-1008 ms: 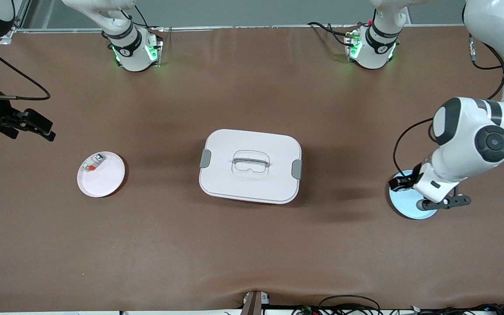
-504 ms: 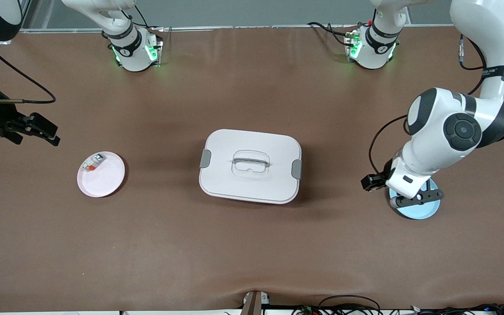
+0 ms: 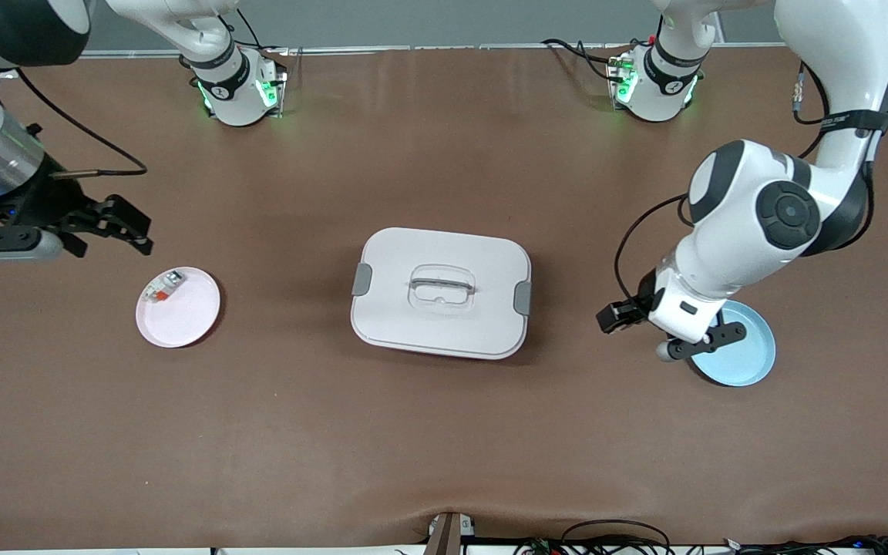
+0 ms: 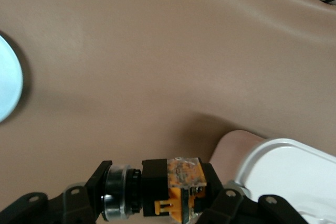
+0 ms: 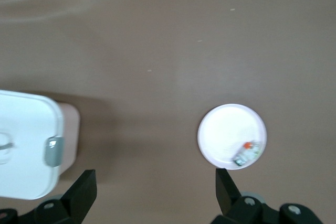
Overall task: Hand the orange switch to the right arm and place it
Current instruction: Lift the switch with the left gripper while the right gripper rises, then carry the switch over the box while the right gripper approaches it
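Note:
My left gripper [image 3: 615, 316] is shut on the orange switch [image 4: 176, 186], a small black block with an orange middle and a silvery end. It holds the switch sideways in the air, over the table between the blue plate [image 3: 748, 356] and the white lidded box [image 3: 441, 291]. In the left wrist view the gripper [image 4: 157, 190] has one finger on each end of the switch. My right gripper [image 3: 125, 225] is open and empty, up over the table beside the pink plate [image 3: 186, 317]. Its fingers [image 5: 84, 184] stand wide apart in the right wrist view.
The pink plate [image 5: 228, 129] holds a white-grey little part with a red-orange piece [image 3: 163, 287], which also shows in the right wrist view [image 5: 247, 152]. The box [image 5: 26, 150] has a handle and grey clips. The blue plate's rim [image 4: 8, 85] shows in the left wrist view.
My left arm has lifted from the blue plate and carried the switch toward the box. My right arm has swung in toward the pink plate.

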Available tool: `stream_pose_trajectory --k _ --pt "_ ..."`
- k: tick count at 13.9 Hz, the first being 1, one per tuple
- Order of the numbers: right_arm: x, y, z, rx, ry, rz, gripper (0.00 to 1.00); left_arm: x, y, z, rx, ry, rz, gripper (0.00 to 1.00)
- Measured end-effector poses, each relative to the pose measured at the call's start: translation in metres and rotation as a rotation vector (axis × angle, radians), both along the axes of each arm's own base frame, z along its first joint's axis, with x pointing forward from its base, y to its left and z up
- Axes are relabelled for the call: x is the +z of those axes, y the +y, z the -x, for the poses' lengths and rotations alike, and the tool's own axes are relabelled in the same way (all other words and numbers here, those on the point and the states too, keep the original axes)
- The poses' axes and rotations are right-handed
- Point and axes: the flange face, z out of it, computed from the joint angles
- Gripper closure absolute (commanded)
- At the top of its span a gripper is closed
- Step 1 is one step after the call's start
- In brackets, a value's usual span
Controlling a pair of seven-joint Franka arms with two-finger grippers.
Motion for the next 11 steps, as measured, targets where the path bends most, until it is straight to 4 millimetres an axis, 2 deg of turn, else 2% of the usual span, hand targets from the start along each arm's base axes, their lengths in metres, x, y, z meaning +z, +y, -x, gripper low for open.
stream_pose_trajectory --k 7,9,11 --pt "-0.007 0.058 0.009 -0.032 0.052 -0.296 0.0 -0.019 -0.078 0.013 0.103 0.064 0.039 1.0" --pt "-0.021 0.079 0.015 -0.054 0.015 -0.367 0.0 -0.016 -0.094 0.017 0.118 0.065 0.049 1.0" --pt "-0.042 0.098 0.029 -0.086 -0.014 -0.434 0.0 -0.004 -0.116 0.023 0.163 0.065 0.07 1.0"
